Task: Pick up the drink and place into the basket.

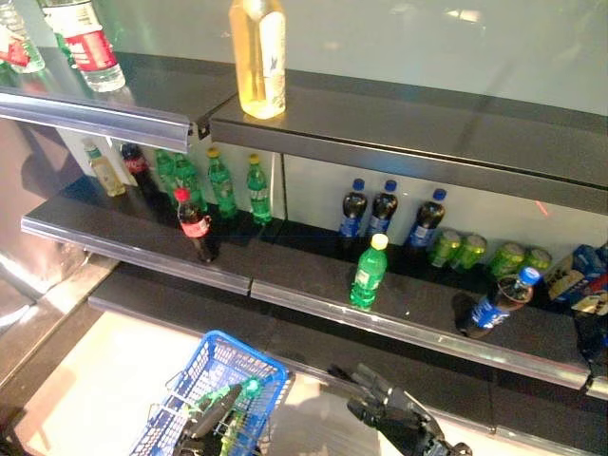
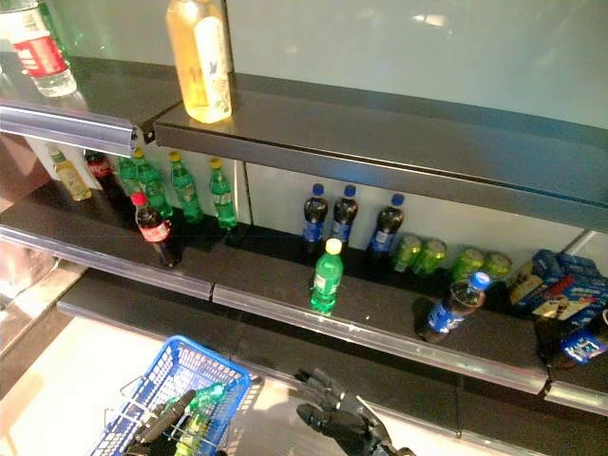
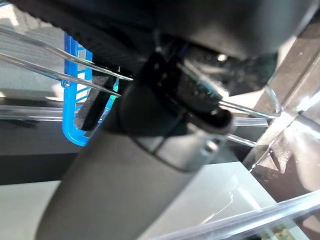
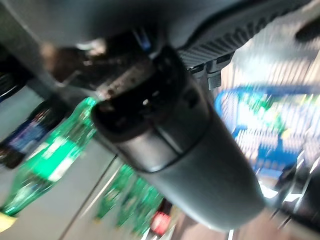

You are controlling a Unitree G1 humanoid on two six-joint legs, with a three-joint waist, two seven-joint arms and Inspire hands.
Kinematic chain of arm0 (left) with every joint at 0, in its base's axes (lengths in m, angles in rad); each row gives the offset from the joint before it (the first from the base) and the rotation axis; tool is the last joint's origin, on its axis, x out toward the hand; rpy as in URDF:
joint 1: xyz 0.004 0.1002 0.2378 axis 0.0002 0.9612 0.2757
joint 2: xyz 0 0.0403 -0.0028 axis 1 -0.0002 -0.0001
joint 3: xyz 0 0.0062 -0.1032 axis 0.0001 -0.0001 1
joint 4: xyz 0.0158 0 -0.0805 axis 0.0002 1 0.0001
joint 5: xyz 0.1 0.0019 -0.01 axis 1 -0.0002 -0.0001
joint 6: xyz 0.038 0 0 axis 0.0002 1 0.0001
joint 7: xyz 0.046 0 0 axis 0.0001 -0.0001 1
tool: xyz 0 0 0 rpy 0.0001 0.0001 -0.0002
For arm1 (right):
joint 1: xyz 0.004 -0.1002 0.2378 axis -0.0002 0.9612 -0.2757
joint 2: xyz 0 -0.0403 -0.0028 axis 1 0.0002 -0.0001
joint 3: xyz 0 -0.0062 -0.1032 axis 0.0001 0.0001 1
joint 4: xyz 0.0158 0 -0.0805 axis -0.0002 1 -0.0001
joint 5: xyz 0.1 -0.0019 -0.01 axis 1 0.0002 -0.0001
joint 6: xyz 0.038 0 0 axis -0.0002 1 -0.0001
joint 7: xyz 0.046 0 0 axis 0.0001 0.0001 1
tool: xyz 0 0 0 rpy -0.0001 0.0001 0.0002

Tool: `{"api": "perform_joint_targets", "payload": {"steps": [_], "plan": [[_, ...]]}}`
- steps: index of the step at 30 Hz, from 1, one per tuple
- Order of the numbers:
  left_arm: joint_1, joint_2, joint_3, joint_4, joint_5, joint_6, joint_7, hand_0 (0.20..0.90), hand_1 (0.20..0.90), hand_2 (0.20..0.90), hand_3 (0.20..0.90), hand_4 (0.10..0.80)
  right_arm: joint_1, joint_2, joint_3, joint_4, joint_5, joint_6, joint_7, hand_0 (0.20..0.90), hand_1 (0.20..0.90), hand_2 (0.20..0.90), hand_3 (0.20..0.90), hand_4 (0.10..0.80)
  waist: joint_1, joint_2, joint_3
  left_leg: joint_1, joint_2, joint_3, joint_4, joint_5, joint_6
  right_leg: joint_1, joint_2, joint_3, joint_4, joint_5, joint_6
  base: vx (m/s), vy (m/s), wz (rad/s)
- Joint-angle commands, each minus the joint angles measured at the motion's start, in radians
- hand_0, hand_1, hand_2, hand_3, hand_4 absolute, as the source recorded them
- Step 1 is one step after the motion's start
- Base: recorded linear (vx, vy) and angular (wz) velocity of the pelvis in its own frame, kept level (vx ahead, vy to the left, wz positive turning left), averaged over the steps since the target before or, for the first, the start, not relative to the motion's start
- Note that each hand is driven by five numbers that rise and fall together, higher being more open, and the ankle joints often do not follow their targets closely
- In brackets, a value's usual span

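Observation:
A green bottle with a yellow cap [image 1: 369,274] stands alone near the front of the middle shelf [image 1: 285,285]. My right hand [image 1: 399,413] is below it in front of the bottom shelf, fingers spread, open and empty. The bottle also shows past that hand in the right wrist view [image 4: 45,165]. My left hand [image 1: 211,410] is shut on the wire handles [image 3: 75,75] of the blue basket [image 1: 233,356], which hangs at the lower left. A green bottle [image 1: 237,404] lies in the basket.
On the middle shelf stand a red-capped cola bottle [image 1: 197,226], green bottles [image 1: 223,185], dark blue-labelled bottles [image 1: 382,211], green cans [image 1: 456,249], a leaning blue-capped bottle [image 1: 499,302] and blue packs [image 1: 579,275]. A yellow bottle [image 1: 258,57] stands on the top shelf.

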Motion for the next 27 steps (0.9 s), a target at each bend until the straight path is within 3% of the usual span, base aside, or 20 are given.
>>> {"api": "perform_joint_targets", "payload": {"steps": [1, 3, 4, 6, 7, 8, 9, 10, 12, 16, 18, 20, 22, 24, 27], "plan": [[-0.122, 0.007, 0.094, -0.070, -0.055, -0.125, -0.076, 0.300, 0.300, 0.300, 0.200, 0.100, -0.087, -0.016, -0.006, -0.020, -0.034, -0.008, -0.024, 0.900, 0.900, 0.900, 0.900, 0.800, 0.021, -0.028, 0.023, 0.006, 0.052, 0.003, 0.016, 0.066, -0.055, 0.016, 0.053, -0.002, -0.098, 0.088, -0.080, -0.144, -0.199, -0.33], [-0.131, -0.004, 0.113, -0.015, -0.063, -0.126, -0.073, 0.300, 0.300, 0.300, 0.200, 0.100, -0.094, -0.009, -0.016, 0.045, -0.054, 0.002, -0.049, 0.900, 0.900, 0.900, 0.900, 0.800, 0.020, -0.043, 0.025, -0.019, 0.034, -0.025, 0.068, 0.058, -0.049, 0.019, 0.059, 0.015, -0.128, 0.102, -0.085, -0.148, -0.188, -0.38], [-0.133, -0.014, 0.123, 0.014, -0.060, -0.133, -0.080, 0.300, 0.300, 0.300, 0.200, 0.100, -0.095, -0.006, -0.026, 0.081, -0.072, -0.004, -0.050, 0.900, 0.900, 0.900, 0.900, 0.800, 0.020, -0.051, 0.025, -0.036, 0.004, -0.043, 0.136, 0.026, -0.039, 0.021, 0.058, 0.025, -0.149, 0.112, -0.086, -0.162, -0.170, -0.38], [-0.137, -0.028, 0.134, 0.046, -0.078, -0.138, -0.059, 0.300, 0.300, 0.300, 0.200, 0.100, -0.106, 0.004, -0.039, 0.159, -0.113, -0.016, -0.056, 0.900, 0.900, 0.900, 0.900, 0.800, 0.023, -0.067, 0.022, -0.068, -0.101, -0.081, 0.275, -0.078, -0.004, 0.016, 0.044, 0.040, -0.183, 0.134, -0.082, -0.134, -0.117, -0.53], [-0.138, -0.033, 0.138, 0.051, -0.080, -0.139, -0.054, 0.300, 0.300, 0.300, 0.200, 0.100, -0.109, 0.006, -0.042, 0.176, -0.122, -0.017, -0.059, 0.900, 0.900, 0.900, 0.900, 0.800, 0.025, -0.068, 0.021, -0.076, -0.126, -0.086, 0.303, -0.098, 0.003, 0.016, 0.042, 0.040, -0.189, 0.138, -0.080, -0.116, -0.084, -0.65], [-0.138, -0.049, 0.161, 0.079, -0.065, -0.141, -0.032, 0.300, 0.300, 0.300, 0.200, 0.100, -0.119, 0.014, -0.061, 0.234, -0.150, -0.015, -0.074, 0.900, 0.900, 0.900, 0.900, 0.800, 0.031, -0.071, 0.020, -0.102, -0.209, -0.097, 0.401, -0.153, 0.028, 0.017, 0.038, 0.038, -0.205, 0.152, -0.075, -0.083, -0.056, -0.48], [-0.138, -0.050, 0.164, 0.082, -0.062, -0.140, -0.029, 0.300, 0.300, 0.300, 0.200, 0.100, -0.120, 0.014, -0.063, 0.239, -0.155, -0.015, -0.074, 0.900, 0.900, 0.900, 0.900, 0.800, 0.031, -0.072, 0.017, -0.107, -0.216, -0.097, 0.408, -0.155, 0.030, 0.014, 0.037, 0.038, -0.206, 0.154, -0.075, -0.091, -0.062, -0.47], [-0.137, -0.058, 0.182, 0.121, -0.051, -0.144, -0.025, 0.300, 0.300, 0.300, 0.200, 0.100, -0.133, 0.017, -0.072, 0.294, -0.172, -0.028, -0.093, 0.900, 0.900, 0.900, 0.900, 0.800, 0.036, -0.068, 0.017, -0.113, -0.265, -0.117, 0.436, -0.175, 0.043, 0.014, 0.046, 0.045, -0.212, 0.165, -0.070, -0.035, -0.022, -0.32], [-0.138, -0.055, 0.200, 0.183, 0.009, -0.130, -0.013, 0.300, 0.300, 0.300, 0.200, 0.100, -0.153, 0.027, -0.086, 0.357, -0.206, -0.052, -0.143, 0.900, 0.900, 0.900, 0.900, 0.800, 0.037, -0.052, 0.009, -0.069, -0.305, -0.138, 0.349, -0.212, 0.066, 0.004, 0.075, 0.064, -0.205, 0.176, -0.056, 0.002, 0.005, -0.54], [-0.157, -0.030, 0.189, 0.266, 0.145, -0.100, 0.023, 0.300, 0.300, 0.300, 0.200, 0.100, -0.160, 0.066, -0.098, 0.400, -0.224, -0.059, -0.227, 0.900, 0.900, 0.900, 0.900, 0.800, 0.020, -0.054, -0.003, -0.007, -0.287, -0.110, 0.228, -0.233, 0.081, 0.001, 0.108, 0.086, -0.197, 0.170, -0.052, 0.001, -0.005, -0.72], [-0.157, -0.027, 0.171, 0.270, 0.173, -0.095, 0.049, 0.300, 0.300, 0.300, 0.200, 0.100, -0.148, 0.084, -0.090, 0.399, -0.261, -0.092, -0.243, 0.900, 0.900, 0.900, 0.900, 0.800, 0.013, -0.054, 0.003, 0.023, -0.278, -0.106, 0.170, -0.229, 0.088, -0.015, 0.127, 0.079, -0.138, 0.147, -0.055, -0.038, -0.062, -0.40], [-0.154, -0.024, 0.169, 0.285, 0.176, -0.090, 0.075, 0.300, 0.300, 0.300, 0.200, 0.100, -0.143, 0.098, -0.068, 0.382, -0.285, -0.071, -0.287, 0.900, 0.900, 0.900, 0.900, 0.800, 0.008, -0.056, 0.009, 0.045, -0.274, -0.096, 0.139, -0.222, 0.092, -0.025, 0.135, 0.063, -0.106, 0.141, -0.052, -0.073, -0.110, -0.35], [-0.170, -0.021, 0.170, 0.317, 0.196, -0.081, 0.082, 0.300, 0.300, 0.300, 0.200, 0.100, -0.159, 0.128, -0.066, 0.440, -0.303, -0.041, -0.338, 0.900, 0.900, 0.900, 0.900, 0.800, 0.017, -0.049, 0.008, 0.060, -0.260, -0.078, 0.107, -0.212, 0.101, -0.010, 0.089, 0.056, -0.122, 0.148, -0.039, -0.136, -0.204, -0.58], [-0.179, -0.019, 0.162, 0.331, 0.206, -0.081, 0.075, 0.300, 0.300, 0.300, 0.200, 0.100, -0.166, 0.138, -0.067, 0.471, -0.307, -0.051, -0.348, 0.900, 0.900, 0.900, 0.900, 0.800, 0.018, -0.045, 0.009, 0.064, -0.256, -0.080, 0.098, -0.208, 0.106, -0.005, 0.072, 0.069, -0.127, 0.158, -0.032, -0.081, -0.178, -0.40], [-0.211, -0.013, 0.143, 0.369, 0.248, -0.067, 0.068, 0.300, 0.300, 0.300, 0.200, 0.100, -0.217, 0.171, -0.080, 0.588, -0.313, -0.074, -0.372, 0.900, 0.900, 0.900, 0.900, 0.800, 0.021, -0.029, 0.014, 0.082, -0.237, -0.083, 0.080, -0.202, 0.114, -0.021, -0.025, 0.102, -0.119, 0.241, 0.022, -0.089, -0.354, -0.21]]}}
